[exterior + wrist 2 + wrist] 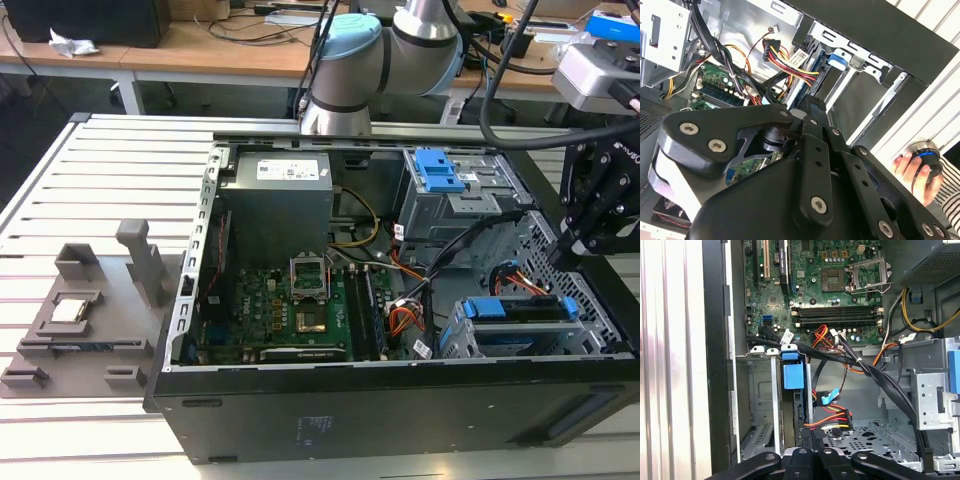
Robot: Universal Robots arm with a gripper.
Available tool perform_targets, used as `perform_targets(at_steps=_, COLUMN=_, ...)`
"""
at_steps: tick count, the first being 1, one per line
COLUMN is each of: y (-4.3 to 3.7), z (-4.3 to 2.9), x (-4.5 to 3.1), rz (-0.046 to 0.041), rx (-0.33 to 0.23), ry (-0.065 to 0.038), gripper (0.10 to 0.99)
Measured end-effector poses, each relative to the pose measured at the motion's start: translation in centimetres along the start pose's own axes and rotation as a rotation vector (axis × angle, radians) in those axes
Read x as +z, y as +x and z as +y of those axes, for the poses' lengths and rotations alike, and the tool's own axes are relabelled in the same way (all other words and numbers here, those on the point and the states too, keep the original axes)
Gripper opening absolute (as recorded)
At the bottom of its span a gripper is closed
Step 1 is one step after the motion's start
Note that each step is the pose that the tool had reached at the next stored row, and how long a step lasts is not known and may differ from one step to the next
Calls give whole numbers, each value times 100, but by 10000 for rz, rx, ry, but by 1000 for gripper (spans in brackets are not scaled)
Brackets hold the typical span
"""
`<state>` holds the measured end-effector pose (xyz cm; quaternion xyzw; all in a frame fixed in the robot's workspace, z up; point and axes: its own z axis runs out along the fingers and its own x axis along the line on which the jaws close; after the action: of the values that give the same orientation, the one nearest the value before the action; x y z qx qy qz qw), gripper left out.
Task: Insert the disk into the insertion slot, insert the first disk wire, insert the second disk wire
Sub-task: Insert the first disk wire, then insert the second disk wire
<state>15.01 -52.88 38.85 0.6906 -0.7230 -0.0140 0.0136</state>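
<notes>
Down inside the computer case [400, 420], the disk [792, 376] sits edge-on in the insertion slot [759, 397], long axis running away from the gripper [814, 444]; its jaws look pressed together beside the power connector [827, 428], grip uncertain.

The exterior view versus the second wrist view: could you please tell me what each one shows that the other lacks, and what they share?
Exterior view: the grey fixture tray on the slatted table and the arm's blue-capped joint. Second wrist view: a person's hand at a round knob beside the case. Both: the disk seated in the insertion slot, the coloured wire bundle and the green motherboard.
</notes>
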Motion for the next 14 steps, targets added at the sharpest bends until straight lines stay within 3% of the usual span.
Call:
perform_targets(at_steps=5, y=0, z=0, x=-2, rz=0, rx=-1, ry=0, gripper=106)
perform_targets(at_steps=7, y=0, z=0, x=-2, rz=0, rx=0, ry=0, gripper=235)
perform_targets(at_steps=8, y=0, z=0, x=-2, rz=0, rx=0, ry=0, gripper=235)
perform_targets(at_steps=9, y=0, z=0, x=-2, rz=0, rx=0, ry=0, gripper=302)
perform_targets(at_steps=12, y=-6, z=16, x=-2, rz=5, rx=-2, ry=1, gripper=302)
perform_targets(at_steps=14, y=-18, z=64, x=34, rz=1, rx=-9, ry=0, gripper=302)
